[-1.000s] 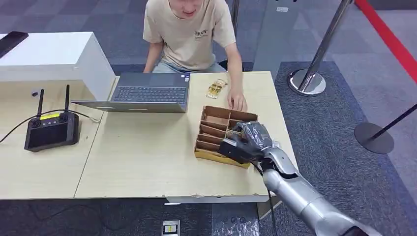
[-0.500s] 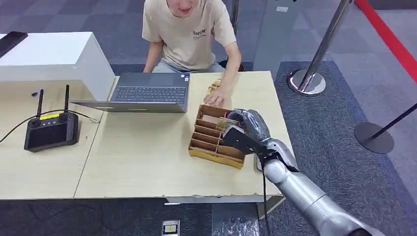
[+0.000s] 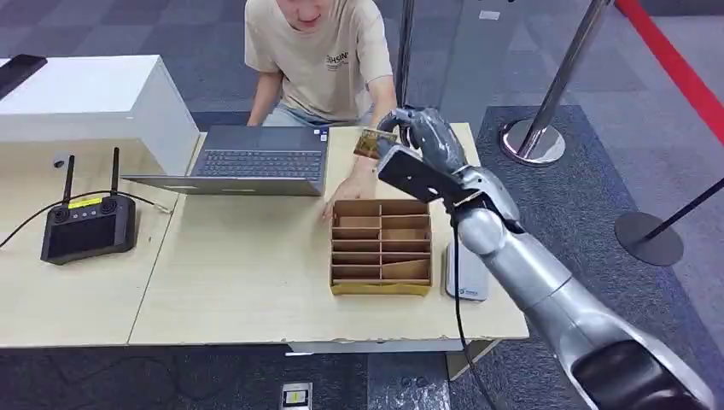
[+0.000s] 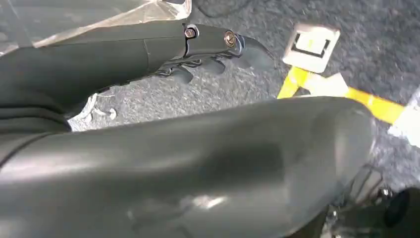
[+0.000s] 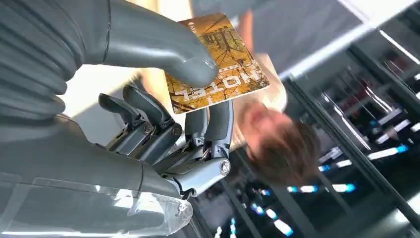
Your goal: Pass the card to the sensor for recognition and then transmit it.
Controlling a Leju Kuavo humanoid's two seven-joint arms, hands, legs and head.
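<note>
My right hand (image 3: 424,155) is raised above the far side of the table and pinches a golden-brown card (image 3: 374,143) between thumb and fingers. The right wrist view shows the thumb pressed on the printed card (image 5: 225,67), with the person's head behind it. Below the hand stands a cardboard slotted box (image 3: 382,248) with its slots empty. A flat white sensor (image 3: 466,273) lies on the table just right of the box, under my forearm. My left hand (image 4: 210,42) hangs by my body over the floor with nothing in it.
A person in a beige shirt (image 3: 320,51) sits across the table, one hand (image 3: 346,190) at the box's far left corner. An open laptop (image 3: 256,162), a black remote controller (image 3: 88,226) and a white cabinet (image 3: 94,98) stand to the left. Stanchions (image 3: 536,141) stand on the right.
My right hand lifted the card out of the box and carried it up and away toward the person. The person's hand slid left and the box now sits square, the white sensor uncovered.
</note>
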